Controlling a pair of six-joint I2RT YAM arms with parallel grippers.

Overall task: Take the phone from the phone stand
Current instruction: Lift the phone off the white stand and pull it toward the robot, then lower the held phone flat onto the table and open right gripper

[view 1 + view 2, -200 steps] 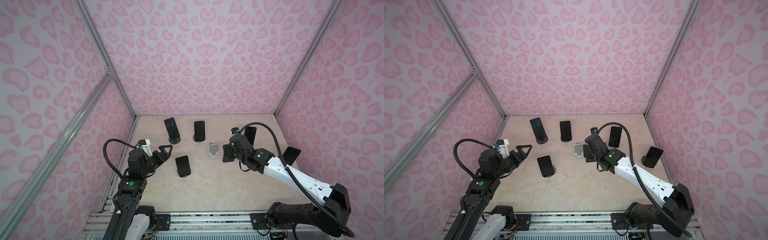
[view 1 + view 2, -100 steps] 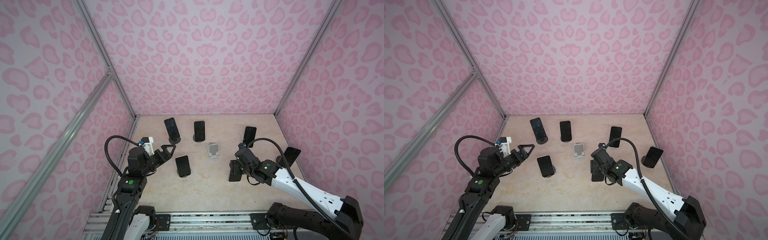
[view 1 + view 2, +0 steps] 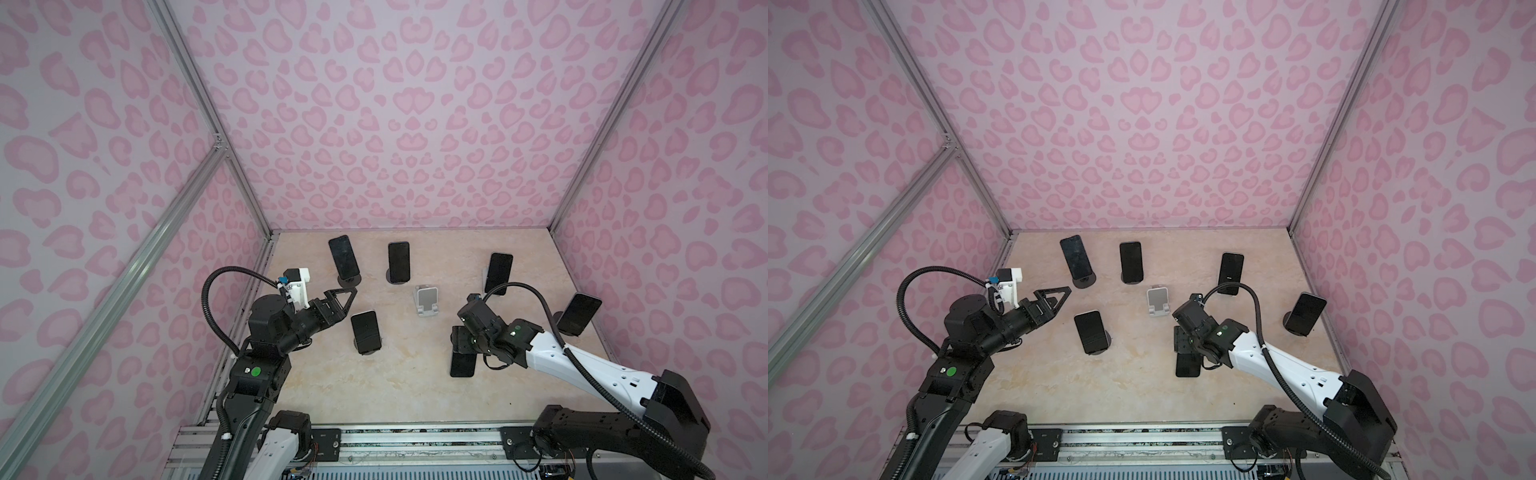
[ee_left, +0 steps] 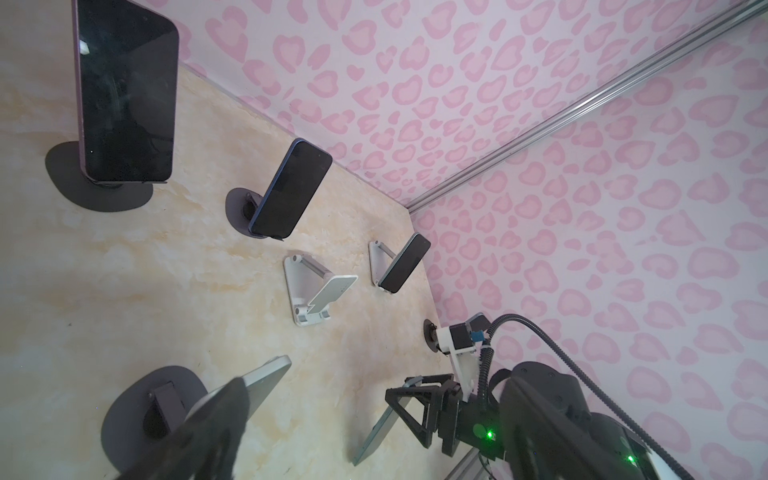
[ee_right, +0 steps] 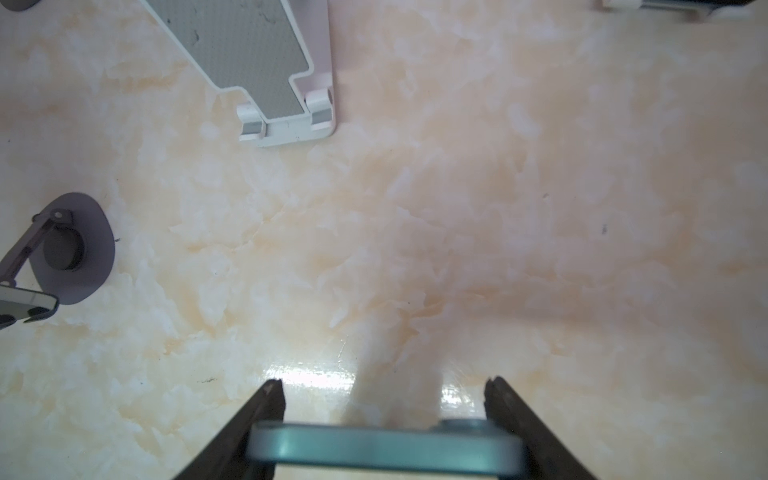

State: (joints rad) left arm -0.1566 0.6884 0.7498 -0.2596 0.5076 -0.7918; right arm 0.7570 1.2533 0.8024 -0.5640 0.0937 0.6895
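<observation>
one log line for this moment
right pincer: gripping phone | stand: empty | left pincer: wide, holding nothing

Left arm (image 3: 266, 328), 8 o'clock in both top views: mostly matte black, boxy links, round green sticker (image 3: 254, 371) on the upper link. White printed camera mount (image 3: 298, 286) with a blue plug at the wrist; black ribbed hose (image 3: 205, 303) looped off it. Right arm (image 3: 582, 365), 4 o'clock: white shell, black joints, green LED (image 3: 516, 332), same ribbed hose. Left gripper (image 3: 350, 297), right gripper (image 5: 384, 386): black fingers, open triangular frames.
</observation>
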